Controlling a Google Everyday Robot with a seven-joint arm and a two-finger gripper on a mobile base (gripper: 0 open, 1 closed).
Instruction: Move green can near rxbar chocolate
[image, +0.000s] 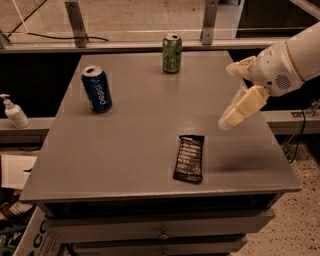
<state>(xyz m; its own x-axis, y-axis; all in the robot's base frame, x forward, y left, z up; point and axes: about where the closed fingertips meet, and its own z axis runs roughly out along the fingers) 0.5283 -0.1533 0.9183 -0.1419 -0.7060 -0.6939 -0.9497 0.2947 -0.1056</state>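
My tool (229, 95) hangs above the right side of the counter (135, 140), its two pale fingers spread apart and holding nothing. It is well short of what I need.

The green can (172, 53) stands upright near the far edge of the counter, a little right of centre, untouched, with bare surface all round it. The rxbar chocolate (189, 158) lies flat near the front edge, well apart from the can and roughly in line with it. So the step in hand, as I judge it, is the reach to the can, and none of the carrying is done yet.

To do it well, I would swing the tool away from me and leftward and come at the can from the side. I would keep the fingers wide until they stand on either side of its body, around the middle and not up at the silver top. An off-centre approach could knock the can toward the far edge, so I would close only once it sits squarely between the fingers.

The blue Pepsi can (97, 89) stands upright on the left side, out of that path. A white pump bottle (13, 112) sits on a ledge beyond the counter's left side.
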